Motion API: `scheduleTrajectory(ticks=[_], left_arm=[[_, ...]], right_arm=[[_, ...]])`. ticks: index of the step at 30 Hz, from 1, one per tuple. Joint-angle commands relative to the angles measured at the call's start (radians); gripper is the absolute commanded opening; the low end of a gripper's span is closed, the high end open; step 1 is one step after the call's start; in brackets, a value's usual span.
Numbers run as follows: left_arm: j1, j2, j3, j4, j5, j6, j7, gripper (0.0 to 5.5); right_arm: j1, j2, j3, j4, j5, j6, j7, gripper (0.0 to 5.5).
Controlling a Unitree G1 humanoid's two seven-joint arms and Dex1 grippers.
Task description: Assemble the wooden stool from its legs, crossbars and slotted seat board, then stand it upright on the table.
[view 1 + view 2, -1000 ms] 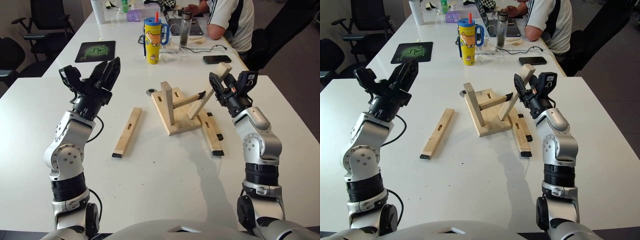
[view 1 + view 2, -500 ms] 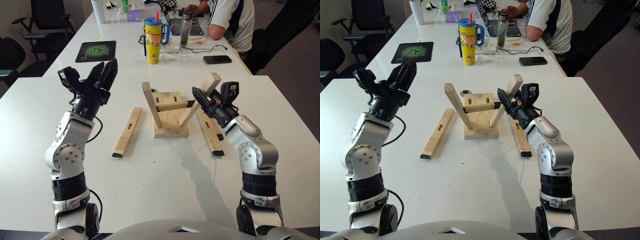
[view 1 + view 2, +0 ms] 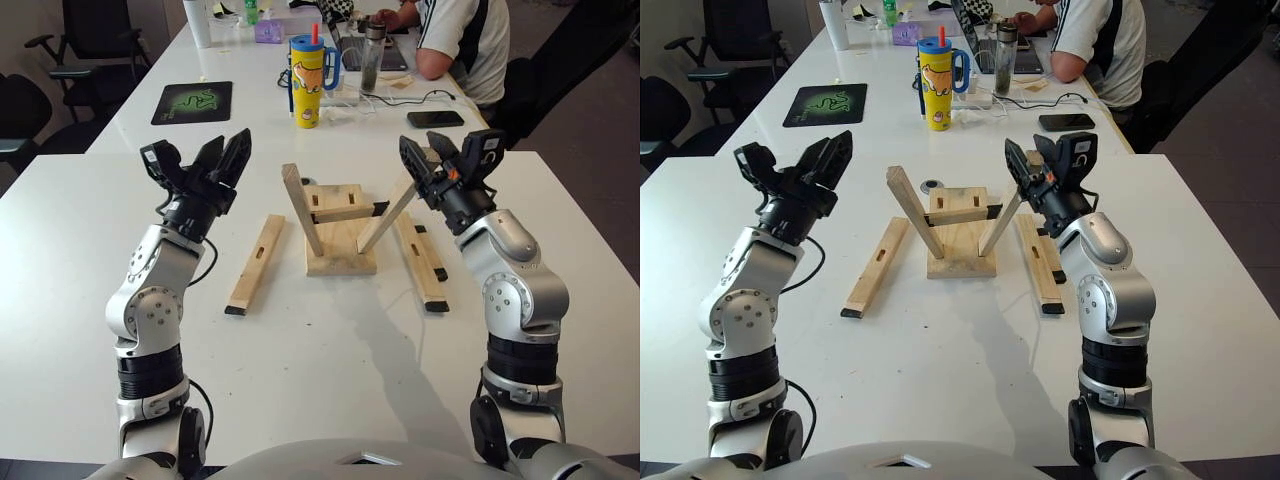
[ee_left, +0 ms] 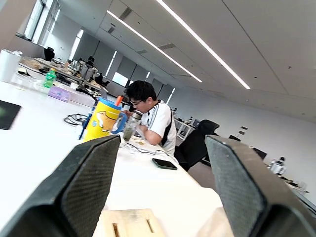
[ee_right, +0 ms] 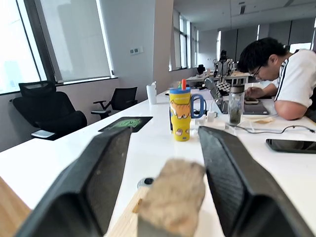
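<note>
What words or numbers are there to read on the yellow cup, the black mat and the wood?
Yellow cup: cartoon picture; any writing is too small to read.
Black mat: green swirl sign, no readable letters.
Seat board: bare wood, no writing seen.

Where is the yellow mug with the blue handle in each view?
Left eye view: yellow mug, top centre, beyond the seat board.
Right eye view: yellow mug, top, just left of centre.
Left wrist view: yellow mug beyond the open left pincer, by one finger.
Right wrist view: yellow mug beyond the right pincer and the leg end.
Shared landmark: the black phone lying near it.
</note>
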Motion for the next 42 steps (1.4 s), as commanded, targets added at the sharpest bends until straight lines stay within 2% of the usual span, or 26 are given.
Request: scheduleTrajectory(ticks=[1, 9, 18, 25, 31, 37, 42], left_arm=[[-0.015, -0.007, -0.104, -0.032, 0.066, 0.042, 0.029, 3.20], [-0.026, -0.015, -0.221, 0.001, 0.195, 0.044, 0.017, 3.20], [-0.034, -0.033, -0.227, 0.014, 0.228, 0.044, 0.013, 3.20], [-0.022, -0.039, -0.235, 0.005, 0.233, 0.054, 0.002, 2.27], [-0.027, -0.041, -0.230, 0.013, 0.251, 0.065, 0.012, 2.20], [-0.028, -0.040, -0.230, 0.010, 0.261, 0.068, 0.012, 2.20], [-0.036, -0.042, -0.234, 0.012, 0.265, 0.071, 0.013, 2.20]], right_arm=[[-0.034, 0.007, -0.012, 0.001, 0.010, 0.000, -0.011, 2.53], [-0.050, 0.016, -0.019, -0.006, 0.027, 0.009, -0.026, 2.53], [-0.061, 0.011, -0.024, 0.000, 0.039, 0.012, -0.037, 2.53], [-0.093, 0.004, -0.048, 0.004, 0.052, 0.020, -0.050, 2.56], [-0.113, -0.006, -0.061, 0.007, 0.054, 0.022, -0.056, 2.56], [-0.287, -0.027, -0.125, -0.027, 0.116, 0.053, -0.103, 2.56], [-0.474, 0.003, -0.248, -0.019, 0.314, 0.103, -0.220, 2.56]])
